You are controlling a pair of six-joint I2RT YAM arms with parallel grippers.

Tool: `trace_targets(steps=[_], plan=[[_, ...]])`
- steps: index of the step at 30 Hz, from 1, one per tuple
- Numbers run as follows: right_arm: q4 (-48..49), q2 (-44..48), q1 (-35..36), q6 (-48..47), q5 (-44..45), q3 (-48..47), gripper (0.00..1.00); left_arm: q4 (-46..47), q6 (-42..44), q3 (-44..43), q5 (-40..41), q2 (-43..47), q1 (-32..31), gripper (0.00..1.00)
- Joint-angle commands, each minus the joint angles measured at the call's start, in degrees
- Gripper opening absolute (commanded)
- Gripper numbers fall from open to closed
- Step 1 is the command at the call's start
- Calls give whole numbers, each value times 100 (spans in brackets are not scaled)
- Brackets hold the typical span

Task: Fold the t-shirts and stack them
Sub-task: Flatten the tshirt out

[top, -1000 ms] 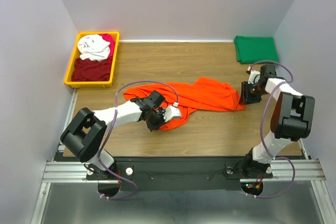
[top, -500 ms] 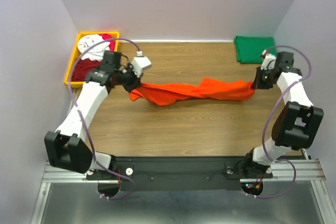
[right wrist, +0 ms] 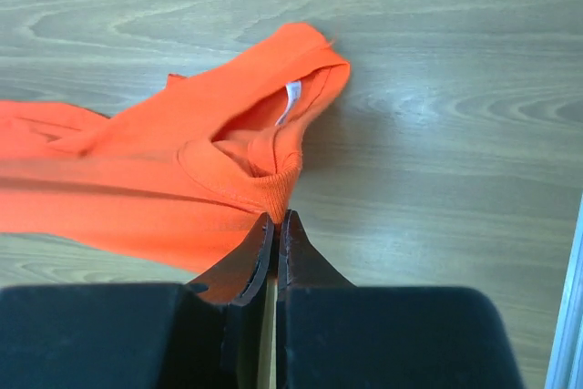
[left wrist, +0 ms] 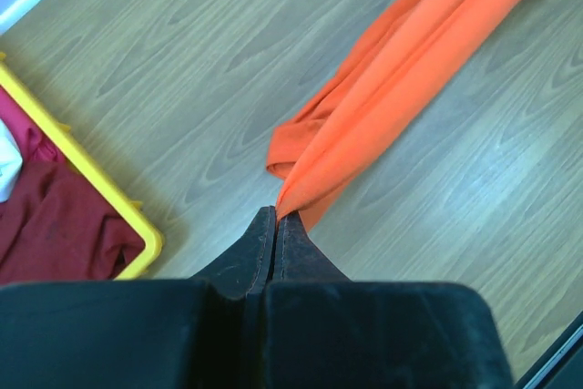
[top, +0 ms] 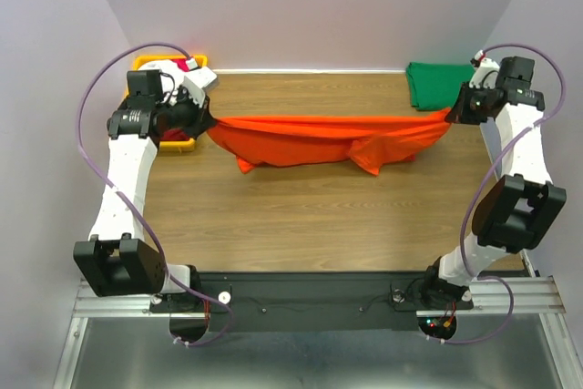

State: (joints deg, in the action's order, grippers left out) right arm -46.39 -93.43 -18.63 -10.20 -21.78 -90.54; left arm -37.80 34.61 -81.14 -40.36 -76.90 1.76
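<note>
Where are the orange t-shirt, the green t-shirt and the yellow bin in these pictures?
orange t-shirt [top: 301,137]: overhead view, middle of the stretched cloth.
green t-shirt [top: 442,85]: overhead view, centre of the folded cloth.
yellow bin [left wrist: 100,184]: left wrist view, on its rim.

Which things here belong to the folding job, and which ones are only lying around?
Part of the job: orange t-shirt, held stretched between the left gripper and right gripper, both shut; folded green t-shirt; dark red shirt inside the yellow bin.
Only lying about: yellow bin itself; wooden table.
</note>
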Motion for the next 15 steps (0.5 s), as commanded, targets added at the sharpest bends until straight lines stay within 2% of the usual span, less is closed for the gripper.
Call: trace_targets(steps=[1, 5, 10, 15], plan=[[-28, -464, -44, 132, -71, -324, 1, -43, 72, -201, -218, -70, 44, 0], [-19, -1177, 17, 176, -326, -420, 1, 70, 178, 133, -87, -246, 44, 0], [455, -1748, 421, 404, -152, -648, 1, 422, 46, 379, 124, -580, 44, 0], [596, -2486, 729, 711, 130, -1746, 1, 1055, -331, 301, 651, -1114, 61, 0]])
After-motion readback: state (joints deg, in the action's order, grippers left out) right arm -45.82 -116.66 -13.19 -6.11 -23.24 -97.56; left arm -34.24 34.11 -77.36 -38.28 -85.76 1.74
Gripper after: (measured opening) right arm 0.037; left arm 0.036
